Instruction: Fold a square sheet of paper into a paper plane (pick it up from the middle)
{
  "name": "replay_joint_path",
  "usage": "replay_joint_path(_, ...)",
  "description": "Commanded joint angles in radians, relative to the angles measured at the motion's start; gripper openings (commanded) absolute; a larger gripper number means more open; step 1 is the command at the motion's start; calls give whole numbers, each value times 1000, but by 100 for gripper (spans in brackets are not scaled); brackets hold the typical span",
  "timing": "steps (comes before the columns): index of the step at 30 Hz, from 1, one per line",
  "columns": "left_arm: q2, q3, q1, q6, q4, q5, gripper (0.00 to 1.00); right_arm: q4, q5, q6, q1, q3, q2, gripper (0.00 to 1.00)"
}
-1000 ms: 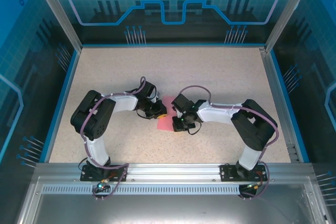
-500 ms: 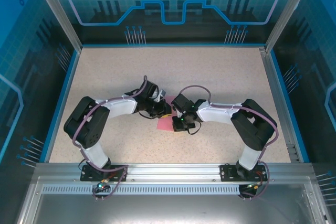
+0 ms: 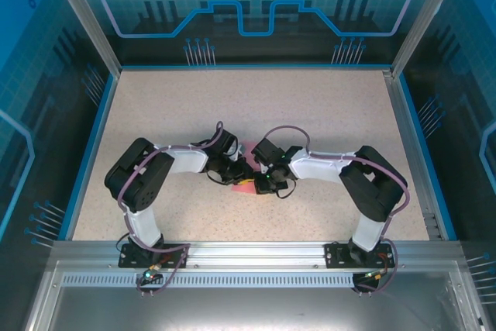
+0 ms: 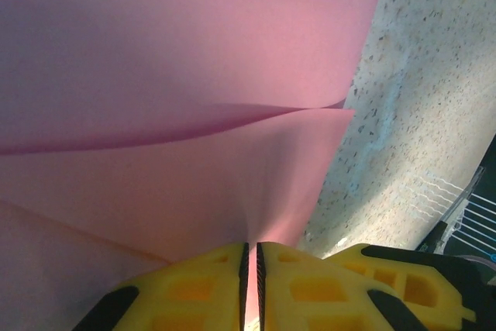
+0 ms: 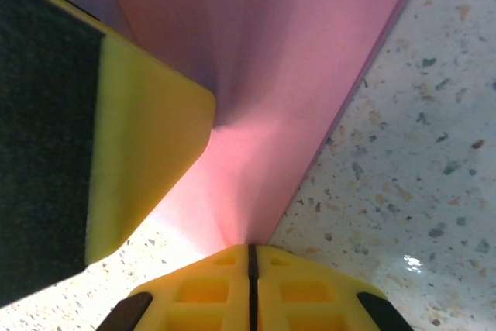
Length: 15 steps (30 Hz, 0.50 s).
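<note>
The square sheet of paper (image 3: 246, 184), pink-red, lies near the table's middle, mostly covered by the two wrists meeting over it. In the left wrist view the paper (image 4: 194, 75) shows one layer lapping over another along a soft crease. My left gripper (image 4: 249, 269) is slightly open at its edge, with pink showing in the thin slit between the yellow fingers. My right gripper (image 5: 249, 257) is shut on another edge of the paper (image 5: 271, 75), low over the table. A left finger (image 5: 147, 137) stands close at the left of that view. The paper plane is not yet made.
The speckled beige table (image 3: 310, 114) is bordered by a blue rim and transparent walls on three sides. A metal rail (image 3: 248, 253) with both arm bases runs along the near edge. The grippers (image 3: 249, 176) stand almost touching.
My left gripper has moved right and toward the near edge, closing in on the right gripper and covering more of the pink paper. The right arm has hardly moved.
</note>
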Motion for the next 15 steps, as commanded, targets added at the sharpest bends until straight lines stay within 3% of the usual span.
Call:
replay_joint_path(1, 21, -29, -4, 31, -2, -74, 15, -134, 70, 14, 29, -8, 62, 9)
replay_joint_path(7, 22, -33, 5, 64, -17, -156, 15, -171, 100, 26, 33, -10, 88, 9)
replay_joint_path(15, 14, -11, 59, 67, -7, -173, 15, -208, 124, 31, 34, -11, 109, 9)
